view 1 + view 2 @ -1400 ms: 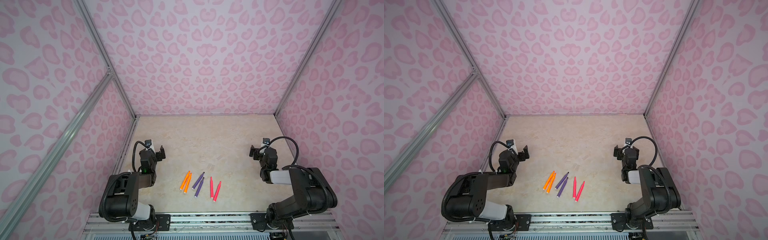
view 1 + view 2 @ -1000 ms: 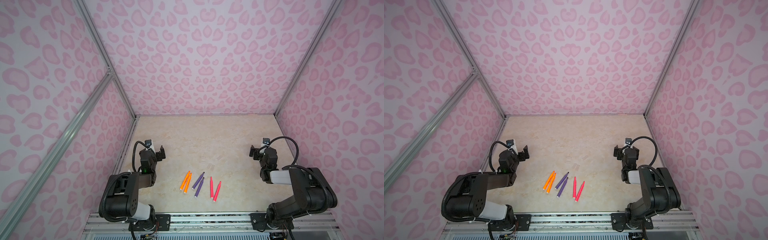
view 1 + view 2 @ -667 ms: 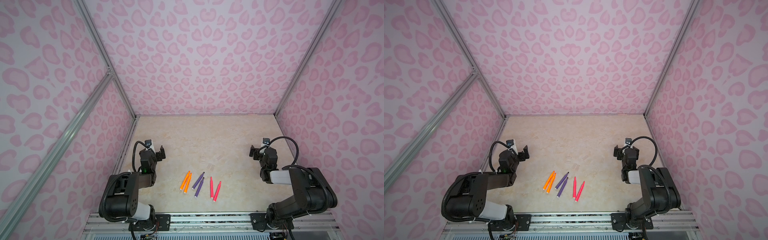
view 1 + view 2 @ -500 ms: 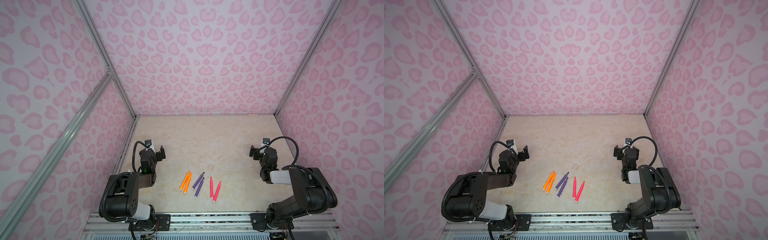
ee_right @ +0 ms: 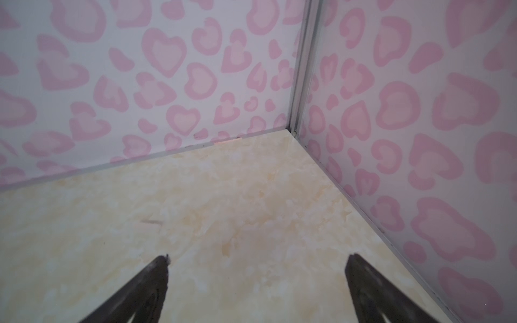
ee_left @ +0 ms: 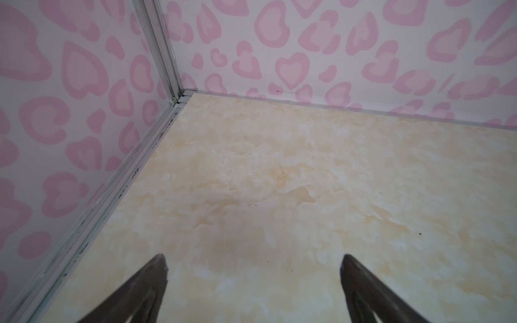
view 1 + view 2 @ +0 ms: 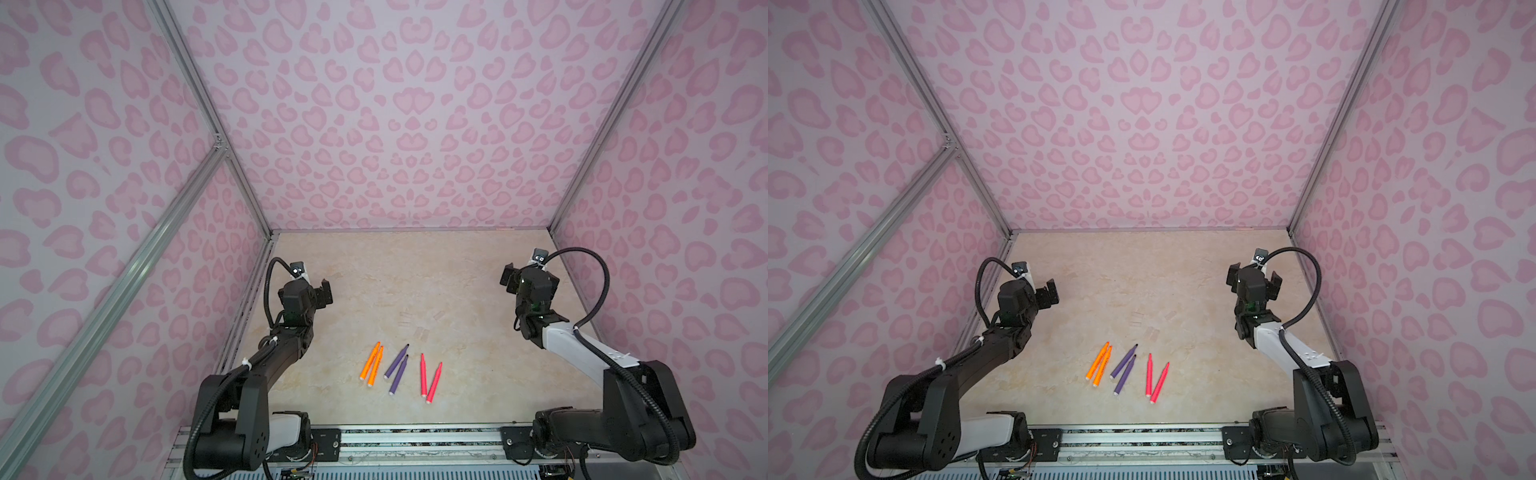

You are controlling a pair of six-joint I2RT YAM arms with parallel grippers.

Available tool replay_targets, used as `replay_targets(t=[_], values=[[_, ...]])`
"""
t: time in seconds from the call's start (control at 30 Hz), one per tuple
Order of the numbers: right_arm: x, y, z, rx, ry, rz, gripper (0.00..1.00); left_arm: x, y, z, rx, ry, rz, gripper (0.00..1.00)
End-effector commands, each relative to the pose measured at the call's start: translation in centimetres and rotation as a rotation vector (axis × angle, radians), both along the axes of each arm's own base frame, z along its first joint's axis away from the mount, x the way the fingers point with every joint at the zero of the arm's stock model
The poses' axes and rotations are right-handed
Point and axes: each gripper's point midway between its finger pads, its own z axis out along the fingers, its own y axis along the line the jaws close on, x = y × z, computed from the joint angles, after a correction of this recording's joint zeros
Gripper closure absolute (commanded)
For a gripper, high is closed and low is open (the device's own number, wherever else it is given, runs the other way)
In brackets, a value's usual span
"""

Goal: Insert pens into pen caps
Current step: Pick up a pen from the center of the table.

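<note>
pink heart-print walls [image 7: 411,124] box in a beige marbled worktop [image 7: 374,266]. six pens [image 7: 398,374] lie near its front edge in pairs, orange, purple, pink-red, tips pointing toward the back wall. clear pen caps [image 7: 422,332] lie just beyond them, faint. left tool [image 6: 253,260] and right tool [image 5: 257,258] hover at either side, jaws spread wide, holding nothing, well apart from the pens.

The table [image 7: 415,266] is beige and marbled. The walls [image 7: 374,124] are pale lilac with pink heart blotches. Nearest the dark left gripper [image 6: 253,261] are two orange pens [image 7: 370,360], then two purple pens [image 7: 396,361]. Two pink-red pens [image 7: 423,374] are nearest the dark right gripper [image 5: 257,260]. The caps [image 7: 420,332] are clear. The arms [image 7: 282,357] are black and white.
</note>
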Motion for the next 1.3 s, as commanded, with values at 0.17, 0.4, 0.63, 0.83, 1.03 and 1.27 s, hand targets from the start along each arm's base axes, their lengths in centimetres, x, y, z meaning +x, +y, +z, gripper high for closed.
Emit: replay_targets(t=[0.17, 0.4, 0.63, 0.83, 1.03, 1.27], values=[[-2.4, 6.1, -2.5, 0.460, 0.157, 0.338, 0.00, -3.0, -6.0, 5.8, -0.244, -0.078, -0.297, 0.03], [-2.4, 5.9, -2.2, 0.553, 0.084, 0.274, 0.00, -10.1, -7.1, 10.7, -0.276, -0.289, -0.407, 0.03], [-1.7, 4.4, -4.0, 0.890, 0.024, 0.378, 0.00, -15.1, -4.3, 10.6, -0.505, -0.503, -0.249, 0.02], [-2.0, 6.7, -5.7, 0.709, 0.212, 0.305, 0.04, -17.9, 0.4, 8.8, -0.633, -0.395, 0.092, 0.02], [-2.7, 13.4, -4.0, 0.585, 0.257, 0.377, 0.16, -19.5, -1.7, 7.3, -0.603, -0.157, 0.020, 0.02], [-3.5, 21.2, -3.6, 0.569, 0.285, 0.469, 0.28, -16.8, -7.3, -4.3, -0.734, 0.301, -0.116, 0.23]])
